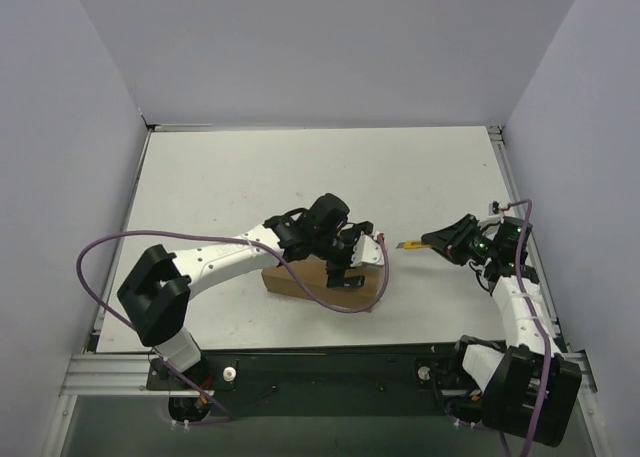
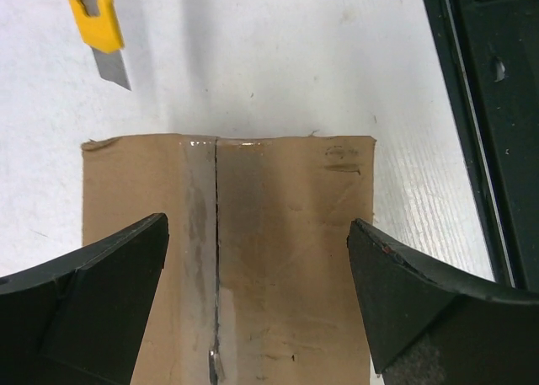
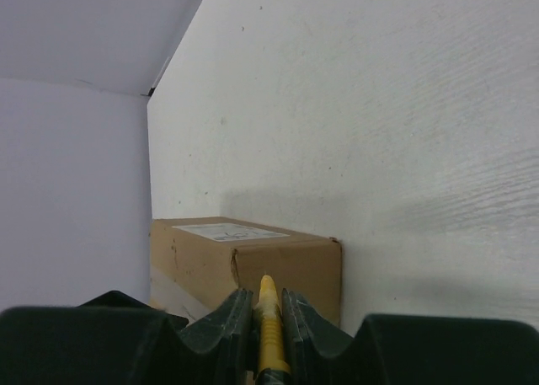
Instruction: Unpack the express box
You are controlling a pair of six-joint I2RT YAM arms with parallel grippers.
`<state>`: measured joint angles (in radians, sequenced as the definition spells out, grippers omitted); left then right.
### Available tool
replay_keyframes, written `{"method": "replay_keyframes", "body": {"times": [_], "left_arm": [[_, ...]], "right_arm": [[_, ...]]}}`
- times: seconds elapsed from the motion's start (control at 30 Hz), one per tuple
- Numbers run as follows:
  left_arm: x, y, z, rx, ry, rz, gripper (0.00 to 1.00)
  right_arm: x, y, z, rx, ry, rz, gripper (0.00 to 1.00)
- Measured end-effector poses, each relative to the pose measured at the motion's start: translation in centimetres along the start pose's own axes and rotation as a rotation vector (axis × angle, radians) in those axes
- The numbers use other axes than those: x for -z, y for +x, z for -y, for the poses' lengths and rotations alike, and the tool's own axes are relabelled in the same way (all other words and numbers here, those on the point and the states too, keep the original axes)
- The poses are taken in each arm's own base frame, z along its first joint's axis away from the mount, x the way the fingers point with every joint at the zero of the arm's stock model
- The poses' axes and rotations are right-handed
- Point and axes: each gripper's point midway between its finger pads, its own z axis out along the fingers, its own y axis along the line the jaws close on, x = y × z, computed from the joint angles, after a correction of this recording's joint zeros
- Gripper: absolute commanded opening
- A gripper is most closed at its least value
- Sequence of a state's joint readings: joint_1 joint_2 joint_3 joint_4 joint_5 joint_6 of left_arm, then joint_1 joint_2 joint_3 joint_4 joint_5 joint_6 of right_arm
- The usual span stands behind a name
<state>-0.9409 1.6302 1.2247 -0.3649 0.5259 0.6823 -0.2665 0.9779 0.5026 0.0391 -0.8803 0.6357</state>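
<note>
The express box point(image 1: 296, 279) is a brown carton lying near the table's front edge. My left gripper point(image 1: 352, 261) hovers over its right end. In the left wrist view the box point(image 2: 290, 259) shows its taped centre seam point(image 2: 216, 233) with a dark slit running along it. The left gripper point(image 2: 259, 227) stands open, one finger over each side of the box top, holding nothing. My right gripper point(image 1: 443, 239) is to the right of the box, shut on a yellow utility knife point(image 1: 411, 245). In the right wrist view the knife point(image 3: 269, 318) points at the box end point(image 3: 286, 267).
The knife's bare blade point(image 2: 112, 67) shows just beyond the box's far end. A black rail point(image 2: 497, 107) runs along the table's near edge. A purple cable point(image 1: 310, 289) droops across the box front. Pale walls point(image 1: 80, 177) close off three sides.
</note>
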Motion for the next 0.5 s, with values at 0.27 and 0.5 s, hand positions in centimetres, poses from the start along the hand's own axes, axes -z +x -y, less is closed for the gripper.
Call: {"method": "replay_keyframes", "body": {"times": [0.27, 0.5], "left_arm": [[-3.0, 1.0, -0.6, 0.190, 0.097, -0.008, 0.97], [-3.0, 0.8, -1.8, 0.326, 0.125, 0.057, 0.97]], "right_arm": [[-0.6, -1.3, 2.2, -0.137, -0.046, 0.034, 0.00], [-0.5, -0.4, 1.4, -0.121, -0.124, 0.013, 0.00]]}}
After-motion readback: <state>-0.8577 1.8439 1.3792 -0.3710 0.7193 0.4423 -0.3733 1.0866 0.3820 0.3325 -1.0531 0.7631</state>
